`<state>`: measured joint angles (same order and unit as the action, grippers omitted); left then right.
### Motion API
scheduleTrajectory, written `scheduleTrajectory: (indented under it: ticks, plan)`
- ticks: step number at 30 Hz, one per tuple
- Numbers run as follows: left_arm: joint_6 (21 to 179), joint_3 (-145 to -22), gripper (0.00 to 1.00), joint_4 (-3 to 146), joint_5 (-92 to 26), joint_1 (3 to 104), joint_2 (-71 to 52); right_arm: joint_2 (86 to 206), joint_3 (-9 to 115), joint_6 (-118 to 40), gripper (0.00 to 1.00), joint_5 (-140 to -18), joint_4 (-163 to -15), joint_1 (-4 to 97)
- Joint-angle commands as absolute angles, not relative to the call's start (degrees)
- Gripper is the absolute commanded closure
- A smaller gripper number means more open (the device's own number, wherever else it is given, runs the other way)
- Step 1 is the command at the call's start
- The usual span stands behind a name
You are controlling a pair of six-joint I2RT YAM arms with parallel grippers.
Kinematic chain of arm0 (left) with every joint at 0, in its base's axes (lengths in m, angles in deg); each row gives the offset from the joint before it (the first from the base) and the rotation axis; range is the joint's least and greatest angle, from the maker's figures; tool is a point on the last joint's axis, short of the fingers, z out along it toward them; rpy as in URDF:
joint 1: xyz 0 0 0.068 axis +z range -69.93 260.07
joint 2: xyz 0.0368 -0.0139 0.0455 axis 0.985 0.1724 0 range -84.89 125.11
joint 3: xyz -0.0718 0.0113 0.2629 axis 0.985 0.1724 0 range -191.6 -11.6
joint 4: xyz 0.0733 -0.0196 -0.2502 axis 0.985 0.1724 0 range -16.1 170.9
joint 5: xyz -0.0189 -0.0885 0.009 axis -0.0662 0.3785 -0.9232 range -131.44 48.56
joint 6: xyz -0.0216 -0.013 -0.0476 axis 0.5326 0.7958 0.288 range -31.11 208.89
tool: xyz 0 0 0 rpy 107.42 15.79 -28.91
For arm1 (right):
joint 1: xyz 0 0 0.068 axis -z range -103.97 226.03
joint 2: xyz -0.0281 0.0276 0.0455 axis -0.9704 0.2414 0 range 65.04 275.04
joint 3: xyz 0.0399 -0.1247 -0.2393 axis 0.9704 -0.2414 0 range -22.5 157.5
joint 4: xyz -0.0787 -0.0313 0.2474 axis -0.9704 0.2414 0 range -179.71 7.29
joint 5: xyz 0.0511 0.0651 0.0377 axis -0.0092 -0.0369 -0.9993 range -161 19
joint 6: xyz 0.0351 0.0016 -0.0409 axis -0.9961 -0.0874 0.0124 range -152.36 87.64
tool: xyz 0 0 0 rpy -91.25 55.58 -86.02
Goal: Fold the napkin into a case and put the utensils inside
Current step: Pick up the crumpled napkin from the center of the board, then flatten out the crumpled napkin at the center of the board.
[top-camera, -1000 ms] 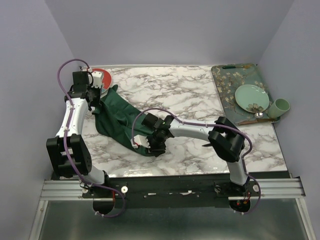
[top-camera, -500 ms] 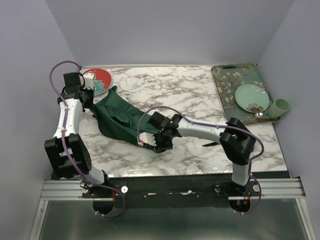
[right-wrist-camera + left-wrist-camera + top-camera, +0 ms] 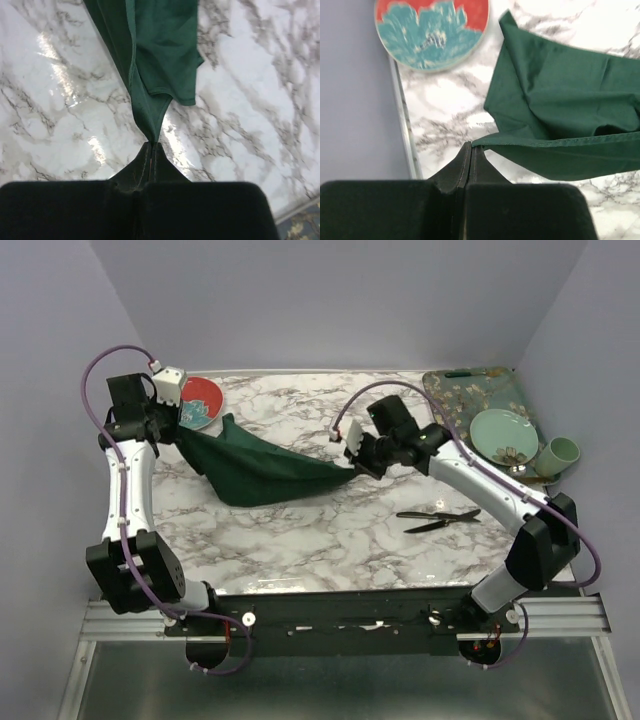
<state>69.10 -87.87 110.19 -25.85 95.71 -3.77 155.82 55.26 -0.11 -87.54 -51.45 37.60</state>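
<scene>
Two corners of the napkin (image 3: 265,475) are pinched tight: the left gripper (image 3: 180,436) near the table's (image 3: 330,540) far-left corner, the right gripper (image 3: 350,472) mid-table, cloth stretched lengthwise between them.

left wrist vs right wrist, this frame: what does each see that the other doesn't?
Left wrist only: the red plate with a teal flower, the table's metal edge strip and the lilac wall beside it, and the left gripper shut on an edge of the dark green napkin.
Right wrist only: a corner of the floral tray at bottom right, and the right gripper shut on the cloth, gathered to a point there.
Both: the napkin pinched between closed fingers, over the marble table.
</scene>
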Motion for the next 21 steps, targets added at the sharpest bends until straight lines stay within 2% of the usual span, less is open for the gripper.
scheduleTrajectory:
  ticks: [1,8,14,21]
  plan:
    - [67.27,-96.74,1.0,111.07,-20.0,95.63,-6.4,151.61,63.62,-3.88,0.99,-84.28,-52.62,41.13]
    - [63.23,-103.63,1.0,113.36,-16.92,92.64,-11.4,148.45,77.33,-4.06,0.99,-77.78,-52.36,43.34]
    - [63.66,-100.91,1.0,112.4,-17.8,91.41,-21.86,145.02,86.12,-0.81,0.99,-76.63,-45.7,43.25]
    - [64.37,-95.89,1.0,109.93,-15.78,91.41,-38.89,135.88,90.26,2.45,0.99,-78.82,-41.99,42.99]
